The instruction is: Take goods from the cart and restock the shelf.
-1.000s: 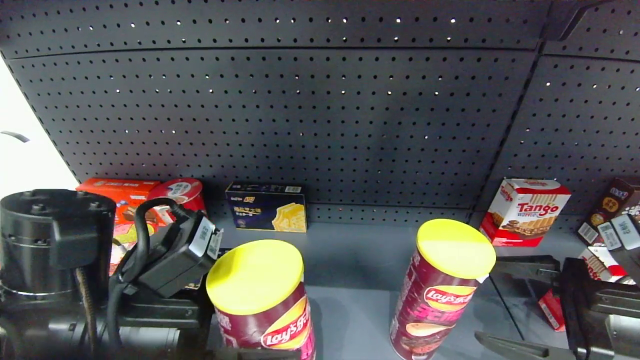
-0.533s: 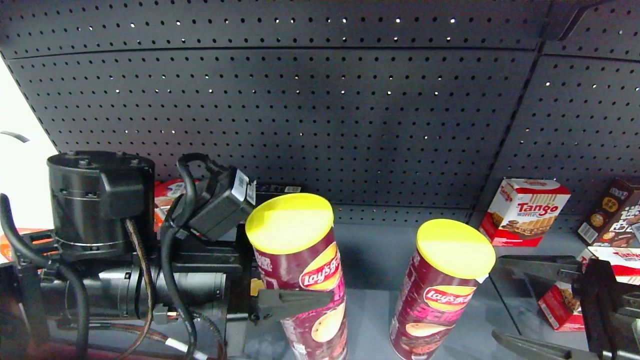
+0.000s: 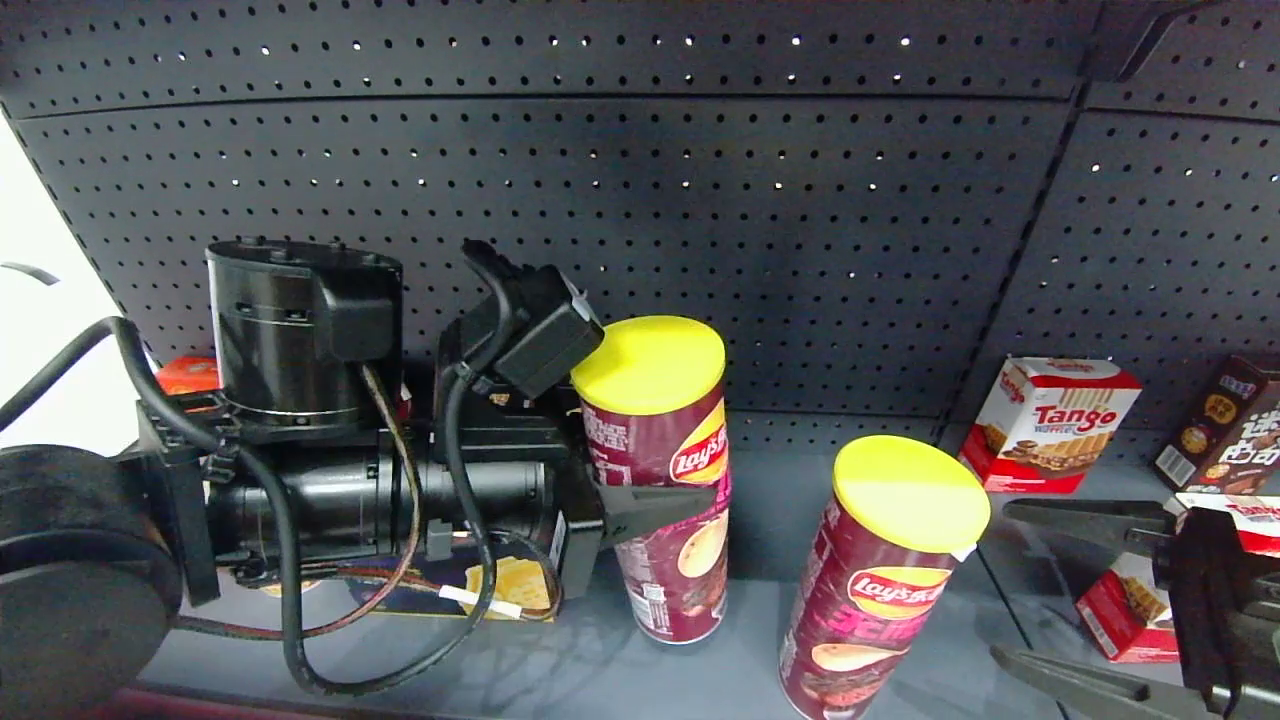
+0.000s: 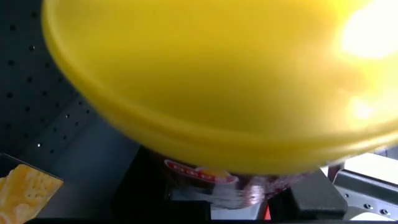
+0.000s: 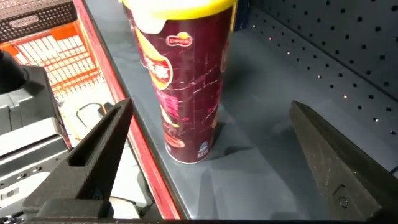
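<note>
A dark grey metal shelf (image 3: 770, 500) with a perforated back panel (image 3: 700, 250) is shown. A tall maroon cylindrical chip can with a yellow lid (image 3: 668, 440) is clamped from the side by the left gripper (image 3: 660, 505). The can is held upright, long axis vertical, mid-shelf. Whether its base is touching the surface cannot be told. A second matching can (image 3: 880, 590) is stood nearer the front edge, on the right. The right gripper (image 3: 1000, 583) is spread wide just beside this can, apart from it. A short carry further back and slightly right, then setting down and release by the left arm, is judged to be needed.
</note>
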Available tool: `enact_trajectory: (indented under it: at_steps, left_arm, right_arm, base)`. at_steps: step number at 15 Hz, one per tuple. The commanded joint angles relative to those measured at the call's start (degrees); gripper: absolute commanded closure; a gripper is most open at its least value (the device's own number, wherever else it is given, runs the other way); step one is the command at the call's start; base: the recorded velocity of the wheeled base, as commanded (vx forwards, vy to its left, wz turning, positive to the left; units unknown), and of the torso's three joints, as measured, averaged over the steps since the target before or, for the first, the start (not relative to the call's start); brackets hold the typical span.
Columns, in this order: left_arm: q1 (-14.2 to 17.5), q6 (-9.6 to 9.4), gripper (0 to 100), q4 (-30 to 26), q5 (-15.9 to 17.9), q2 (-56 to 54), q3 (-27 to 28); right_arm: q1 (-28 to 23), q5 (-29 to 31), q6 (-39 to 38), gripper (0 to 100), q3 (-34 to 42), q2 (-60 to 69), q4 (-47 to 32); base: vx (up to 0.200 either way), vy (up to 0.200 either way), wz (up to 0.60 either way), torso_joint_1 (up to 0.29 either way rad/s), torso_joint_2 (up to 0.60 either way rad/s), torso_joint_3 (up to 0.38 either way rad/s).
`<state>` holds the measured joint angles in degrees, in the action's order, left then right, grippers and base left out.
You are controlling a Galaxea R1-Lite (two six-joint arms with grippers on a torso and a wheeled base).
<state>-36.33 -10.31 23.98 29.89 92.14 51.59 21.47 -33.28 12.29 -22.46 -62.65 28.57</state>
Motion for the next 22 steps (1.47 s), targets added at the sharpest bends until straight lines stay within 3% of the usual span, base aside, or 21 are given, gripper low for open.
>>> enact_trajectory:
  at_steps: [1, 2, 3, 8, 14, 15, 17, 20, 21, 22]
  left_arm:
    - [0.3, 0.03, 100, -2.4, 0.0, 2.0, 3.4]
    - [0.6, -0.06, 100, -5.2, -0.1, 2.4, 5.5]
    - [0.6, -0.06, 100, -5.3, -0.1, 2.5, 5.7]
    - [2.8, -0.32, 100, -7.1, -0.4, 10.1, 16.7]
    - [2.2, -0.50, 100, -9.7, 0.4, 12.2, 18.9]
    - [2.4, -0.50, 100, -12.6, 1.0, 12.5, 21.0]
    - [3.1, -0.50, 100, -15.3, 6.4, 13.1, 24.7]
    - [3.9, -0.85, 100, -14.8, 8.1, 18.1, 31.1]
    - [4.0, -2.78, 100, -14.8, 9.3, 19.2, 32.3]
    - [4.8, -5.86, 100, -15.5, 11.4, 20.5, 33.6]
  right_arm:
    - [0.0, 0.0, 0.0, 0, 0.1, -0.1, 0.1]
    - [0.0, -0.1, 0.0, 0, 0.1, -0.1, 0.1]
    - [0.0, -0.1, 0.0, 0, 0.1, -0.1, 0.1]
    - [0.1, -0.3, -2.0, 0, 0.1, 0.4, 0.3]
    - [0.2, -0.4, -2.0, 0, 0.6, 1.0, 0.3]
    - [0.2, -0.4, -1.9, 0, 0.6, 1.0, 0.3]
    - [0.3, -0.5, -2.0, 0, 0.5, 0.9, 0.3]
    - [0.4, -0.4, -2.0, 0, 0.5, 1.0, 0.3]
    - [0.4, -0.4, -2.0, 0, 0.3, 1.1, 0.3]
    - [0.4, -0.4, -2.0, 0, 0.1, 1.1, 0.3]
  base:
    - [0.000, 0.000, 0.00, 0.000, 0.00, 0.000]
    - [0.000, 0.000, 0.00, 0.000, 0.00, 0.000]
    - [0.000, 0.000, 0.00, 0.000, 0.00, 0.000]
    - [0.000, 0.000, 0.00, 0.000, 0.00, 0.000]
    - [0.000, 0.000, 0.00, 0.000, 0.00, 0.000]
    - [0.000, 0.000, 0.00, 0.000, 0.00, 0.000]
    - [0.000, 0.000, 0.00, 0.000, 0.00, 0.000]
    - [0.000, 0.000, 0.00, 0.000, 0.00, 0.000]
    - [0.000, 0.000, 0.00, 0.000, 0.00, 0.000]
    - [0.000, 0.000, 0.00, 0.000, 0.00, 0.000]
